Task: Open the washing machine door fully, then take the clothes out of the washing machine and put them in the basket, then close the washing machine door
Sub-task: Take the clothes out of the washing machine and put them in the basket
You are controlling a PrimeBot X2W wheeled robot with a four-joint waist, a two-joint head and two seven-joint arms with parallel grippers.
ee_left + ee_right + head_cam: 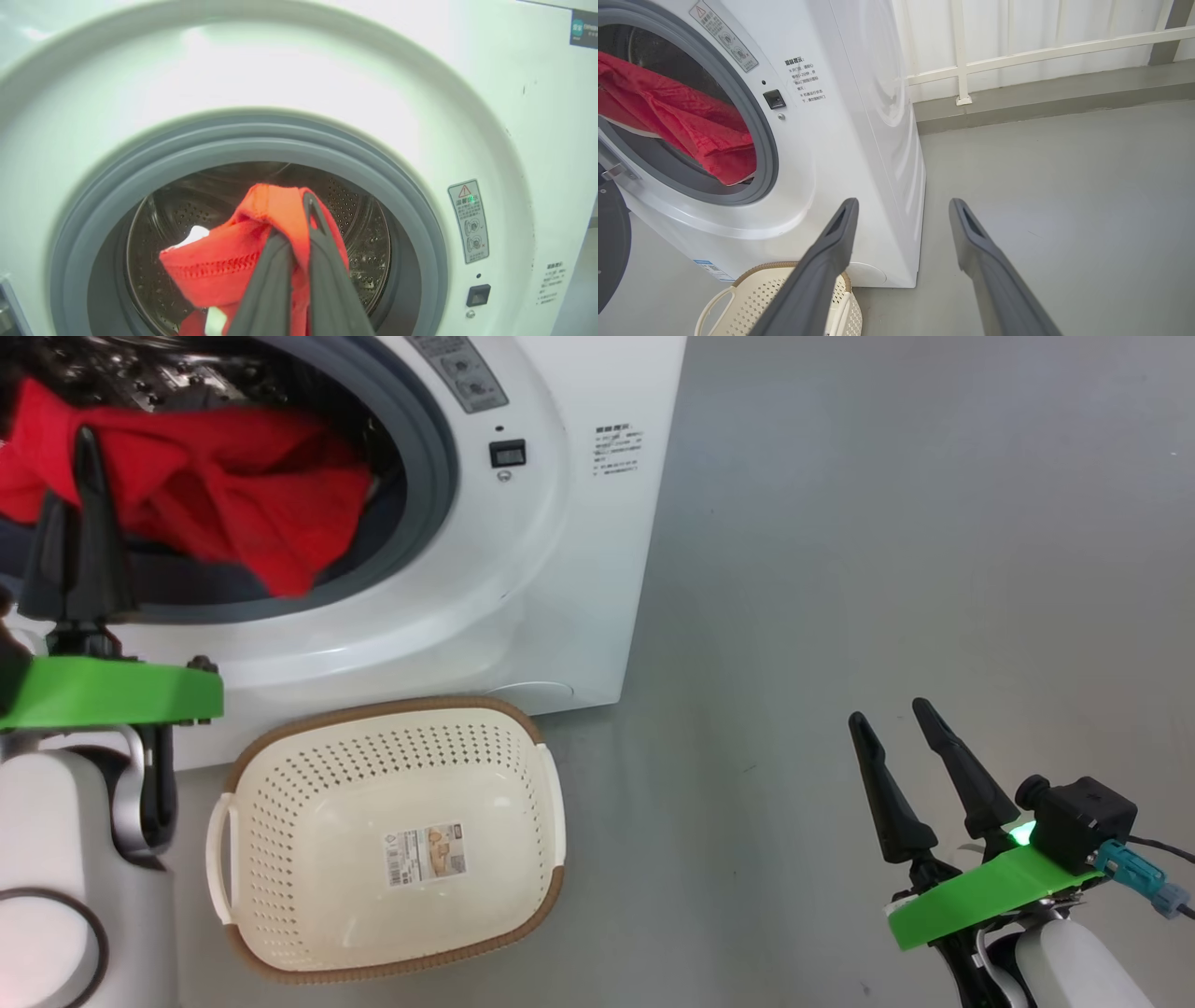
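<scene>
The washing machine (579, 569) stands with its mouth uncovered. Red clothes (233, 495) hang from the drum over the grey gasket. My left gripper (84, 457) is at the mouth, shut on a fold of the red clothes (224, 266), which are lifted in front of the steel drum (359, 233). The cream basket (280, 915) sits on the floor just below the machine, with nothing in it. My right gripper (892, 714) hovers open over bare floor to the right. In the right wrist view the washing machine door (609, 247) shows as a black rim swung open at the left edge.
Grey floor (887, 523) stretches to the right of the machine. A white wall with a railing (1017, 51) runs behind it. The basket's brown rim (756, 268) lies close to the machine's front bottom corner.
</scene>
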